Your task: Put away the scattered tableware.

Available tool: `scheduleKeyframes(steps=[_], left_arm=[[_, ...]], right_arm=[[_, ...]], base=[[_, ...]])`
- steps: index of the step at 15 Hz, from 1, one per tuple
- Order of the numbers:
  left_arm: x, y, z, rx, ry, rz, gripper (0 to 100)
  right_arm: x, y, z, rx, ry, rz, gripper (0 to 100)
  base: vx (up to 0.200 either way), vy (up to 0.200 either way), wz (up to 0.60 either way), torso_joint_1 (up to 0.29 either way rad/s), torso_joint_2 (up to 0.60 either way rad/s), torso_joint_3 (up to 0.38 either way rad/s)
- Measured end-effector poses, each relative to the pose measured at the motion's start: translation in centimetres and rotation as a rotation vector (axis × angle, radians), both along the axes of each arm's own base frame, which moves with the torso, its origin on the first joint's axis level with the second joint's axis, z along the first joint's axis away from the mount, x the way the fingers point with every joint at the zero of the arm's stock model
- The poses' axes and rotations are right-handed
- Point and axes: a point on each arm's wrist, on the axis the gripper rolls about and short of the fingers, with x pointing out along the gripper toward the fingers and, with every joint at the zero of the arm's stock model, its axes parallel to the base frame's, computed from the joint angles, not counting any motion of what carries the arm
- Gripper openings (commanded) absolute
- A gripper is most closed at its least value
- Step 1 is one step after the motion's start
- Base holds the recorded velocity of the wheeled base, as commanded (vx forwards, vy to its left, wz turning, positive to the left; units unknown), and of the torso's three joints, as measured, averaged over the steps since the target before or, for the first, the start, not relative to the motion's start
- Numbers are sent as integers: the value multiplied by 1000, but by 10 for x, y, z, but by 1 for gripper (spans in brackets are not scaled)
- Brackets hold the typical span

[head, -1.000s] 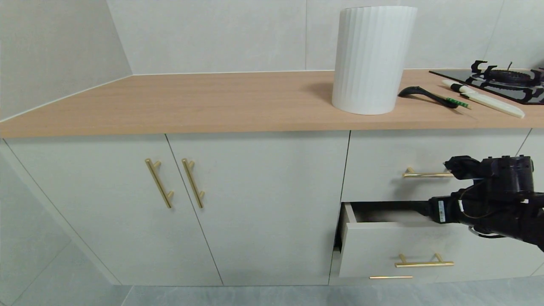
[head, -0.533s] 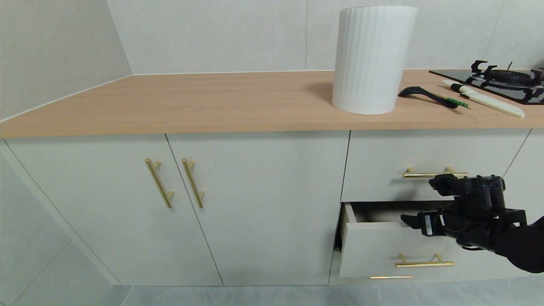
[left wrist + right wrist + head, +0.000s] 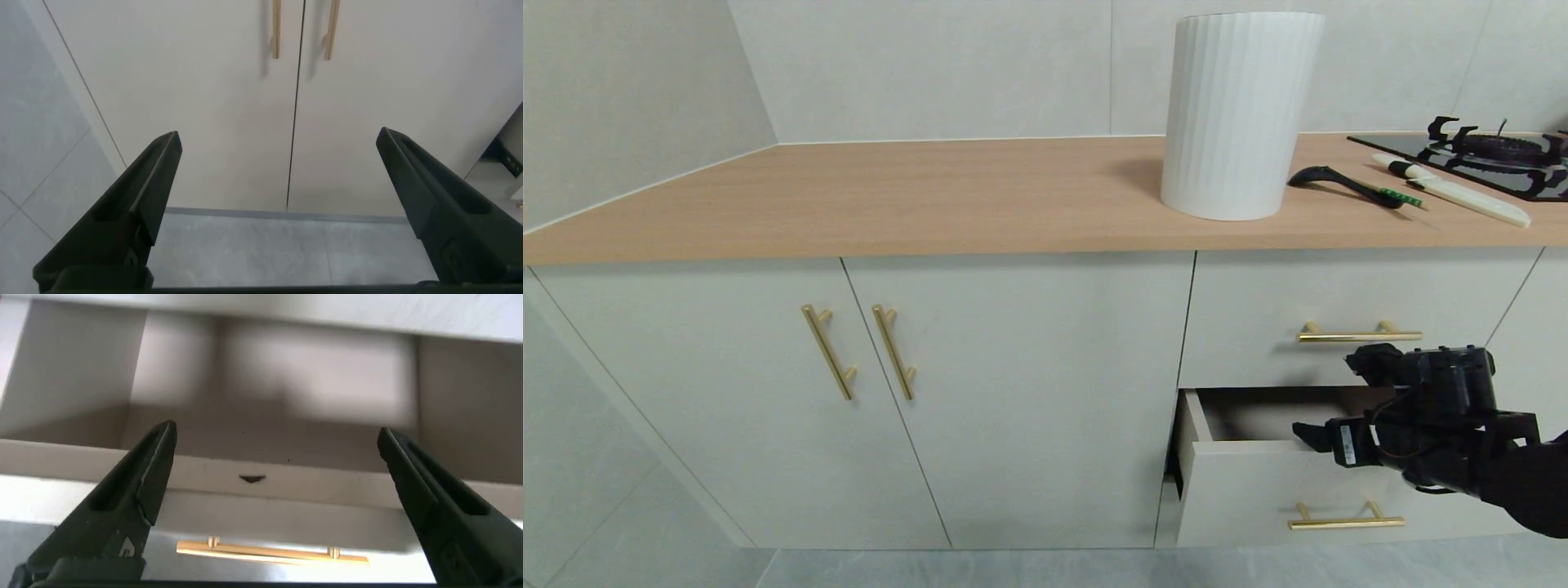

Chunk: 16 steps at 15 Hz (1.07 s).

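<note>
Head view: black ladle (image 3: pixel 1343 184) and white knife (image 3: pixel 1454 190) lie on the countertop (image 3: pixel 931 196) beside the hob (image 3: pixel 1503 155), probably light, stiff and slick, best pinched mid-handle; right gripper (image 3: pixel 1331 394) and left gripper (image 3: pixel 276 137) both gape wide, empty.

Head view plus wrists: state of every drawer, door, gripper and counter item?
Lower drawer: pulled partly open, nothing seen inside.
Upper drawer: shut.
Cabinet doors: both shut.
Right gripper: open, at the lower drawer's opening, holding nothing.
Left gripper: open, empty, facing the cabinet doors.
White bin: upright on the counter.
Black ladle: lying on the counter.
White knife: lying on the counter.
</note>
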Motion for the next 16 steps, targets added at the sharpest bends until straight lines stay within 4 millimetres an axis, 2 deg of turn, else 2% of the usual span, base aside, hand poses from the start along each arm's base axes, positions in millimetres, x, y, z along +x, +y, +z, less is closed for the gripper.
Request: scheduleKeyframes(steps=[9,16], left_arm=[[0,0,0,0,0,0,100],[0,0,0,0,0,0,100]], right_arm=[[-26,-3,13,-16,68,6,100],[-59,-8,17,-77,285,29,100]], base=[[0,0,0,0,0,0],[0,0,0,0,0,0]])
